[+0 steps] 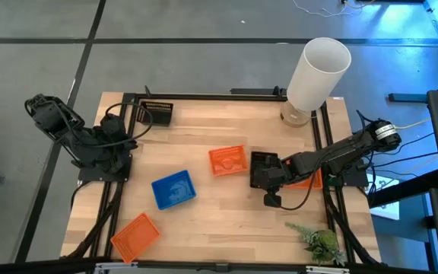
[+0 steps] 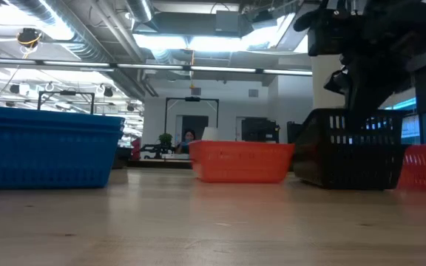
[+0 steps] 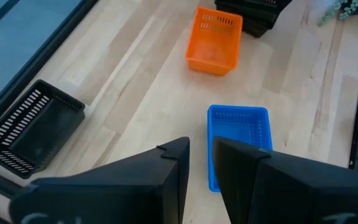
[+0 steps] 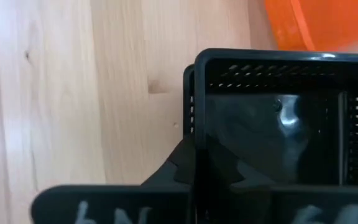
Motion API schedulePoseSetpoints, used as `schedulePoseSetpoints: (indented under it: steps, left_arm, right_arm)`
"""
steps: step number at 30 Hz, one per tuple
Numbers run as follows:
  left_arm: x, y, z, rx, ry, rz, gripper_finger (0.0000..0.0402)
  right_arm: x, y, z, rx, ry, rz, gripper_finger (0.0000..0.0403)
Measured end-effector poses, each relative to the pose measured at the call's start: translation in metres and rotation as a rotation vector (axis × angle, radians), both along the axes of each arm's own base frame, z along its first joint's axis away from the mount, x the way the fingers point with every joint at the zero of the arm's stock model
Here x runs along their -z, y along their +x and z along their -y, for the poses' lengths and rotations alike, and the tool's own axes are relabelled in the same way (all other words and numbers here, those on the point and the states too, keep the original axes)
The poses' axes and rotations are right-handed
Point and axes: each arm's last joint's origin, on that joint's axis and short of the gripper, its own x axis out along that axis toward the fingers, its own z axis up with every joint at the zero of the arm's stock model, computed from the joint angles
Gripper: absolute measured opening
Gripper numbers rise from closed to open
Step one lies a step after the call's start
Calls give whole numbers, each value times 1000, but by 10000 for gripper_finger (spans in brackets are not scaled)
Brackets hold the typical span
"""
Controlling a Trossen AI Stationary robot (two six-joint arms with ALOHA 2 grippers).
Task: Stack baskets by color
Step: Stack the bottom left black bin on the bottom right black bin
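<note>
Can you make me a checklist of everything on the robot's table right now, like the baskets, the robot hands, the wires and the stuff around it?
Surface: wooden table in a dark frame.
Job's things: blue basket left of centre; orange basket at the middle; second orange basket at the front left corner; third orange basket partly hidden under the right arm; black basket at the back left; second black basket right of centre.
Clutter: tall white cylinder at the back right; small green plant at the front right.
Grippers: right end effector shut on the second black basket's wall; left end effector slightly open, empty, waiting at the left edge.
Cables: black cable looping beside the right arm.
Surroundings: grey floor; office room behind.
</note>
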Motion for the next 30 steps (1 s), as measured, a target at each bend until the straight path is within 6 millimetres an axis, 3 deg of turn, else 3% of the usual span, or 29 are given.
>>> schedulePoseSetpoints:
  steps: [9, 22, 30]
  left_arm:
    - [0, 0, 0, 0, 0, 0, 61]
    - [0, 0, 0, 1, 0, 0, 61]
    - [0, 0, 0, 1, 0, 0, 61]
  right_arm:
    - [0, 0, 0, 5, -1, -1, 9]
    - [12, -3, 4, 68, -84, 23, 83]
    - [-18, 11, -1, -13, -70, 105, 116]
